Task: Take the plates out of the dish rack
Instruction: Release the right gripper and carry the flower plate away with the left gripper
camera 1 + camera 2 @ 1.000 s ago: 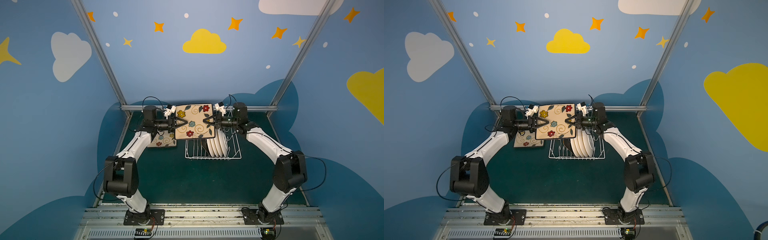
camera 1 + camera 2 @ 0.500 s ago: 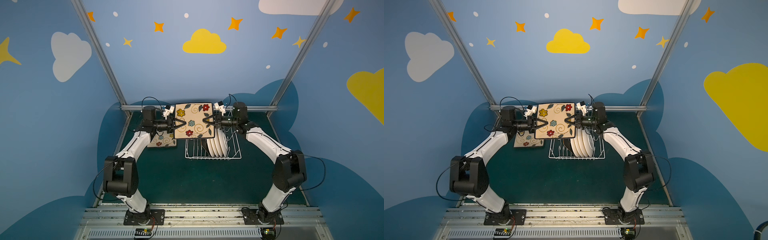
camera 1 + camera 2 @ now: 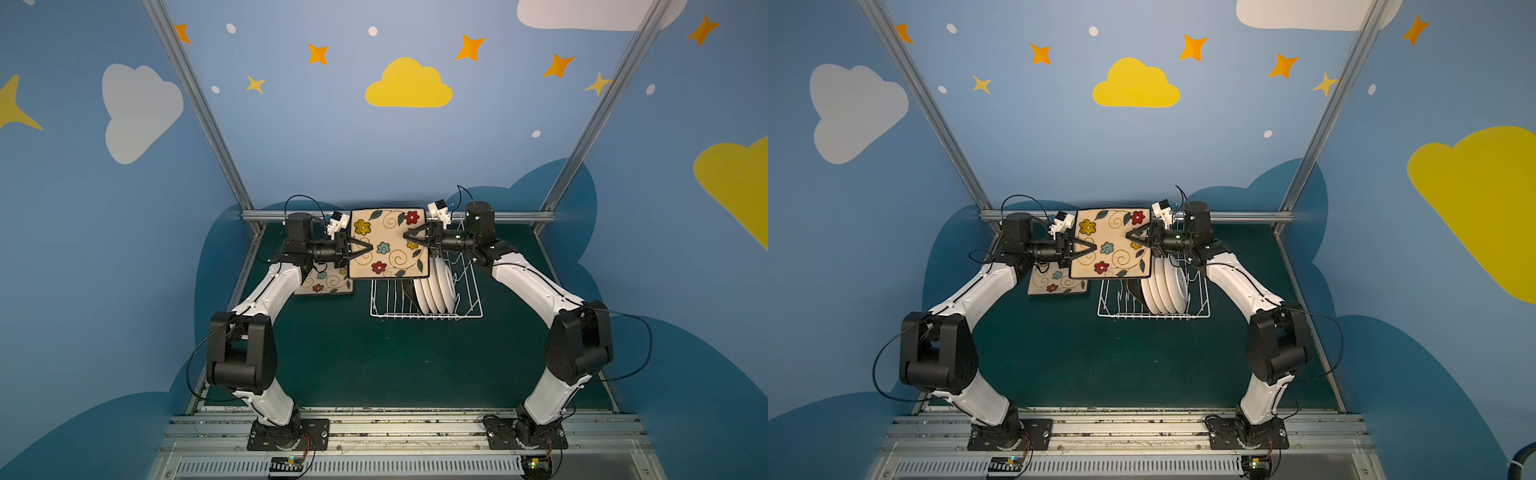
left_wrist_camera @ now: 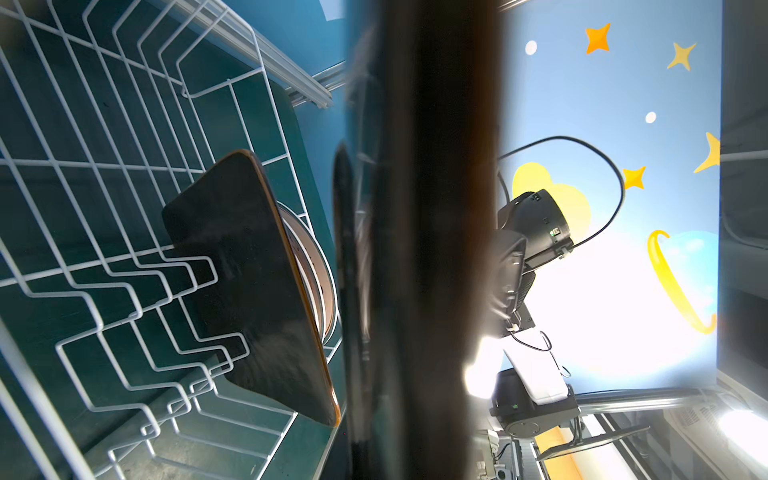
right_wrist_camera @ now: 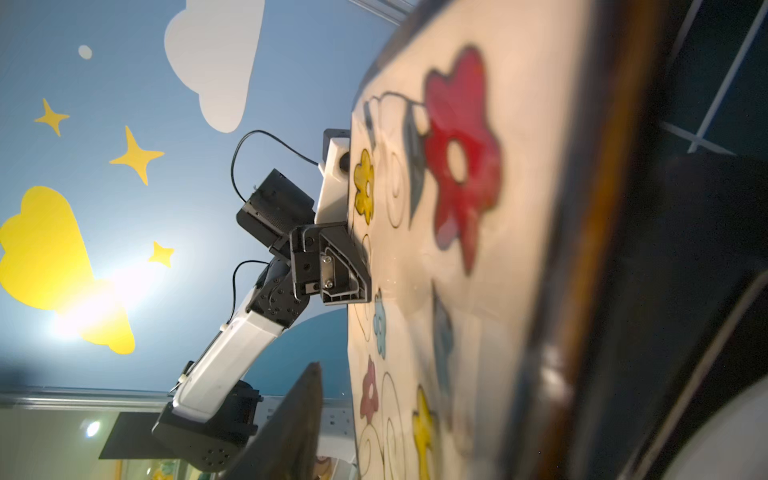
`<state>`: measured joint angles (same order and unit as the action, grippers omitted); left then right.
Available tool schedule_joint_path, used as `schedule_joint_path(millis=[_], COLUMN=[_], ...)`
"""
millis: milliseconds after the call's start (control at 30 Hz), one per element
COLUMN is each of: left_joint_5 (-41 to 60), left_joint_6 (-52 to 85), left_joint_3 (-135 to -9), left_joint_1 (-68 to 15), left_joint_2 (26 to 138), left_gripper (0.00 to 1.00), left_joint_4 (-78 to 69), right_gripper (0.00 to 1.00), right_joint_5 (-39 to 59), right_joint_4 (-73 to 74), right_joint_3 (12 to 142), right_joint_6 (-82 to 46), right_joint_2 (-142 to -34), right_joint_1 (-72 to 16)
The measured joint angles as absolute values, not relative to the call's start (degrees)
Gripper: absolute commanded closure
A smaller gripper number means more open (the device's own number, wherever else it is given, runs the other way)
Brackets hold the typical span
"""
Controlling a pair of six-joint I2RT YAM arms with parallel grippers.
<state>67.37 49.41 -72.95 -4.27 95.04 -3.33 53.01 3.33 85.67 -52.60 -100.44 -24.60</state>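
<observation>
Your left tool (image 3: 368,248) is pinched on the left edge of the floral square plate (image 3: 388,245), which hangs in the air over the left part of the dish rack (image 3: 469,309), while your right tool (image 3: 406,235) stands parted around the opposite edge, its front finger (image 5: 299,415) clear of the cream face. Judge this plate stiff, glazed, slick and breakable, heavy enough to swing from a one-edge pinch, so bite deep over the rim at mid-edge. A second square plate (image 3: 328,284) lies flat on the tabletop (image 3: 374,365) just beside the rack, and four round white plates (image 3: 436,291) stand inside it.
</observation>
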Motion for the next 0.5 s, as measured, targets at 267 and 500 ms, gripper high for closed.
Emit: schedule_joint_path(millis=[267,500], left_joint_5=[66.1,65.3], left_joint_6=[51.0,48.1], left_joint_3=[-72.9,-74.8], left_joint_1=[-2.5,1.9], left_joint_2=[95.0,95.0], left_gripper=[0.97,0.97], left_joint_4=[-2.9,4.3], right_gripper=[0.12,0.12], right_joint_5=[48.9,42.3], right_joint_4=[-1.4,-9.5], right_joint_3=[87.4,87.7], right_joint_6=[-48.4,-40.2], right_joint_2=[-99.1,-95.0], right_joint_1=[-24.3,-23.9])
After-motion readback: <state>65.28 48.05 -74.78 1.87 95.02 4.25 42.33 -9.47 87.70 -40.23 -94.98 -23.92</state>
